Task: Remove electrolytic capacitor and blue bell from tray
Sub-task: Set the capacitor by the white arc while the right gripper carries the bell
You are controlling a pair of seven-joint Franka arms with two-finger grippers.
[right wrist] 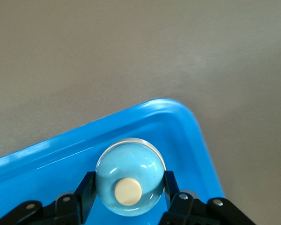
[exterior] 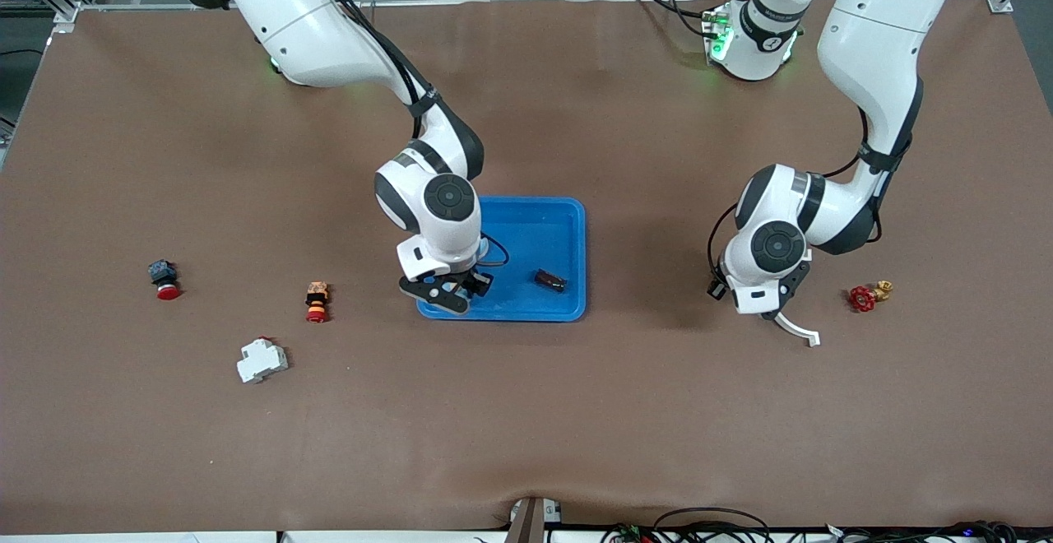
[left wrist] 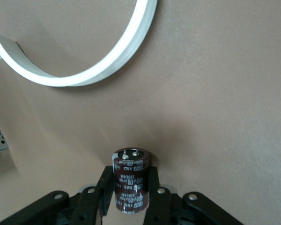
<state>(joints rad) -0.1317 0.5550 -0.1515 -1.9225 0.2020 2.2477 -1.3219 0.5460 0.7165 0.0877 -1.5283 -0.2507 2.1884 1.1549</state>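
In the left wrist view the capacitor [left wrist: 129,187], a dark brown cylinder with white print, sits between the black fingers of my left gripper [left wrist: 129,171], which is opening around it low over the bare brown mat. My left gripper [exterior: 763,306] is toward the left arm's end of the table, apart from the blue tray [exterior: 535,230]. The bell [right wrist: 131,164], a shiny dome with a cream button, is clamped in my shut right gripper [right wrist: 129,177]. My right gripper [exterior: 451,290] hangs over a corner of the tray [right wrist: 168,117], at the right arm's end of it.
A dark brown cylinder [exterior: 550,280] lies in the tray. A white curved strip [exterior: 798,329] lies beside my left gripper, with a red valve [exterior: 864,296] close by. A red push button [exterior: 164,280], an orange button [exterior: 317,300] and a white breaker [exterior: 262,359] lie toward the right arm's end.
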